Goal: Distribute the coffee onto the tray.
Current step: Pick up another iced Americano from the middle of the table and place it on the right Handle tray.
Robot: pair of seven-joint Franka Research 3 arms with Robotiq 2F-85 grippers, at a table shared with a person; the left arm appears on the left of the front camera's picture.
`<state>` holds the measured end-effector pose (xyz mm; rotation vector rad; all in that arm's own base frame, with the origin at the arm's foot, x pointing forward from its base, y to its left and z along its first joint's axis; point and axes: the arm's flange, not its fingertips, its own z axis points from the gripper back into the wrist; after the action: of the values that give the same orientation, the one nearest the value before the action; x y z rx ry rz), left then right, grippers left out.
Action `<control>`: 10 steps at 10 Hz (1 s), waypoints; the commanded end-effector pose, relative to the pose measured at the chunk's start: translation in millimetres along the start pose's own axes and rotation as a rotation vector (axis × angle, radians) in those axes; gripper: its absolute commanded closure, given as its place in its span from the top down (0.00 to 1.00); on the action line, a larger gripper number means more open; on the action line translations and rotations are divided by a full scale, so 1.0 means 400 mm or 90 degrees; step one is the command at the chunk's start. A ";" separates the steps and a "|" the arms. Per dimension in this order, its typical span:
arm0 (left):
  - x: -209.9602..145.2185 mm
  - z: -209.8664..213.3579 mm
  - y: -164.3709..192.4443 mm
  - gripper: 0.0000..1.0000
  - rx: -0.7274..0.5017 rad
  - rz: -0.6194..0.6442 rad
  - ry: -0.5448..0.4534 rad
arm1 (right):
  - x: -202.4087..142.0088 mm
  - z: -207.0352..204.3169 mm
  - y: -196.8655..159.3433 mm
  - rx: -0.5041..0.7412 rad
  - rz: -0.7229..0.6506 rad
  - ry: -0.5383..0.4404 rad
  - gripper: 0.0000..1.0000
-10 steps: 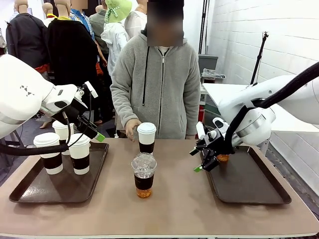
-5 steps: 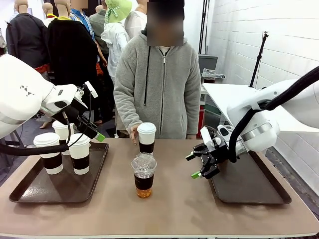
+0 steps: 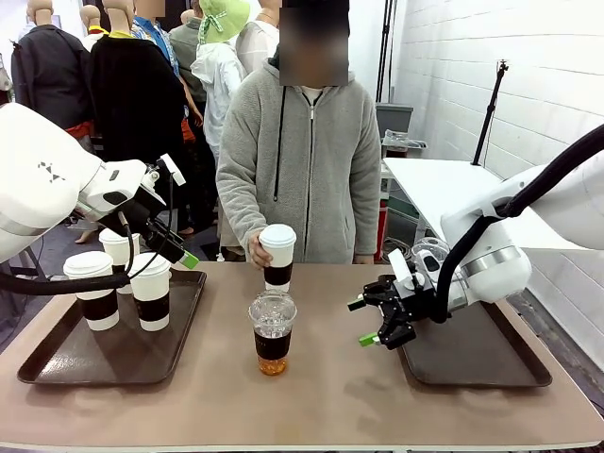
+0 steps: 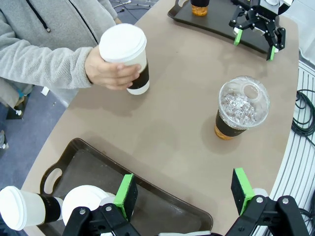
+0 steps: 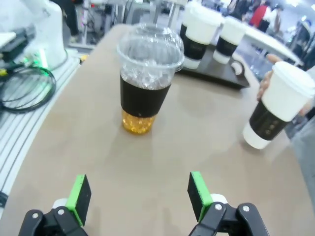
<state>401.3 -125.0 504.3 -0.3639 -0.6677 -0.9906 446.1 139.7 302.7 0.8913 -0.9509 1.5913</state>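
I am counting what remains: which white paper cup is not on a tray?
The lidded cup the person holds at the far middle; the other three stand on the left tray.

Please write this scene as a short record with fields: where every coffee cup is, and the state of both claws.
Left tray: dark brown plastic tray, holding three white lidded paper cups with black sleeves
Middle: clear dome-lidded plastic cup of amber iced coffee
Far side: fourth white paper cup, gripped by the person's hand
Right tray: second clear iced coffee cup
Claws: left claw open above the left tray; right claw open, aimed at the centre cup
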 end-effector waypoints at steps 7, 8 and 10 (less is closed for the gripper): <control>-0.008 -0.004 0.010 1.00 -0.011 -0.011 -0.016 | -0.042 -0.055 -0.021 0.010 0.000 -0.055 1.00; -0.008 -0.004 0.010 1.00 -0.011 -0.011 -0.016 | -0.042 -0.055 -0.021 0.010 0.000 -0.055 1.00; -0.008 -0.004 0.010 1.00 -0.011 -0.011 -0.016 | -0.042 -0.055 -0.021 0.010 0.000 -0.055 1.00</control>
<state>401.3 -125.0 504.4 -0.3638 -0.6678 -0.9906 460.3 156.3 278.8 0.9868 -1.0051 1.5685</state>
